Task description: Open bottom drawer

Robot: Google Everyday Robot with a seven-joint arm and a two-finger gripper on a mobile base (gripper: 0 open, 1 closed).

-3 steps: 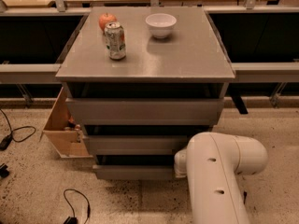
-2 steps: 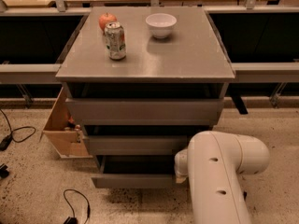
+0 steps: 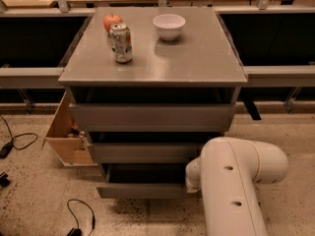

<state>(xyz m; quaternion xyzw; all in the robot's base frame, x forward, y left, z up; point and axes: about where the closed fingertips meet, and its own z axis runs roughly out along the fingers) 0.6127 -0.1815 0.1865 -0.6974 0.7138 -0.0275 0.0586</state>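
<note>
The grey cabinet (image 3: 152, 58) has three drawers. The bottom drawer (image 3: 141, 190) is the lowest. It stands pulled out a little, and its plain grey front sits forward of the middle drawer (image 3: 142, 152), with a dark gap behind it. My white arm (image 3: 236, 181) reaches in from the lower right, and its wrist end (image 3: 192, 177) is at the right end of the bottom drawer. My gripper just shows at the arm's left edge at that spot.
On the cabinet top stand a soda can (image 3: 120, 43), a red apple (image 3: 112, 21) and a white bowl (image 3: 169, 26). A tan wooden box (image 3: 66, 134) leans at the cabinet's left. Black cables (image 3: 81, 215) lie on the speckled floor.
The bottom drawer has slid out toward the camera, so the dark gap behind its front is wider. The arm's wrist end has come back with it.
</note>
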